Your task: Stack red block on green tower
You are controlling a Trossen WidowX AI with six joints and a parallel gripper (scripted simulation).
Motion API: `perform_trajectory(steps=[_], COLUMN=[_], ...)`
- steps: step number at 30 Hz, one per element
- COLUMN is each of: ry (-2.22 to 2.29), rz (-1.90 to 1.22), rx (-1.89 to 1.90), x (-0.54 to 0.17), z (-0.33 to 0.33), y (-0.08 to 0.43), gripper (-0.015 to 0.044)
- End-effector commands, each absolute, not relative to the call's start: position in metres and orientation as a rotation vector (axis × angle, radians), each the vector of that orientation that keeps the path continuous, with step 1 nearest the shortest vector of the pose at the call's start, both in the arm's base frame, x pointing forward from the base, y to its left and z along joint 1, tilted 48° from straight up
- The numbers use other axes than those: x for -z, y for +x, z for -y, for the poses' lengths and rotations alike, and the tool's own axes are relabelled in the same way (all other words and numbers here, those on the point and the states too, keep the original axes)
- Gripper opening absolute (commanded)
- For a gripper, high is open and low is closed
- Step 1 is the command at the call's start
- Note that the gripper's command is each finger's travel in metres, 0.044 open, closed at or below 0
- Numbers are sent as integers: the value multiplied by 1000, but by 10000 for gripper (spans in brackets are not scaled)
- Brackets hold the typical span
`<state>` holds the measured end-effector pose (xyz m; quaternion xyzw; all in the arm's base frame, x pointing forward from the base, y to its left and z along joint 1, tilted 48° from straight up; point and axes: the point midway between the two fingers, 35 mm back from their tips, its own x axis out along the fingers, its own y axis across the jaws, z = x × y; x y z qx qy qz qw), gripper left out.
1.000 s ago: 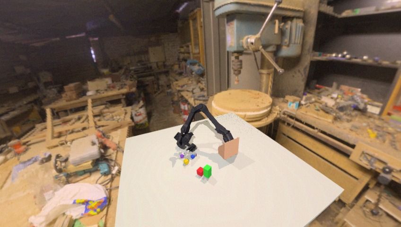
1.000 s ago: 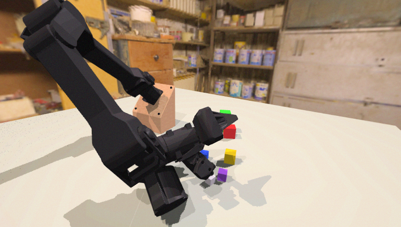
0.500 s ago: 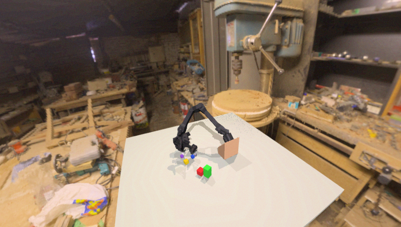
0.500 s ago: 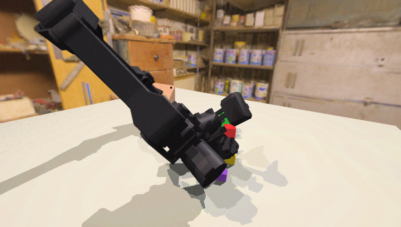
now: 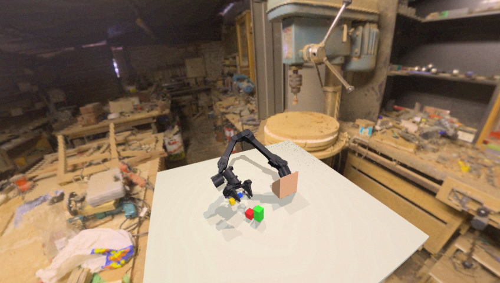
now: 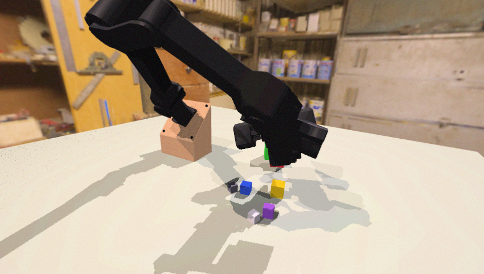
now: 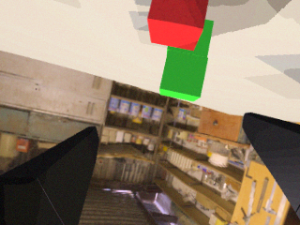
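Red block (image 5: 249, 213) touching green tower (image 5: 258, 213)

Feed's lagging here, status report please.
Gripper open, empty. Red block on table beside green tower, not stacked. Small yellow block under gripper.

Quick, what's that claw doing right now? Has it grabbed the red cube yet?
Gripper: open and holding nothing. The red block sits on the table beside the green tower, clear of the fingers.
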<state>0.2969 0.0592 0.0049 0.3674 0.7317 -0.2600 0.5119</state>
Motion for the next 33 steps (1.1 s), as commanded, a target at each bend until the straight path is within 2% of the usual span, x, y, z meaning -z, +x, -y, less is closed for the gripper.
perform_trajectory(steps=[1, 12, 24, 33], ry=[742, 399, 197, 193], rz=[-1714, -1384, -874, -851], rx=[809, 1123, 1140, 1134], x=[9, 28, 28, 28], z=[-67, -84, -116, -117], y=[290, 277, 279, 279], gripper=[440, 440, 440, 440])
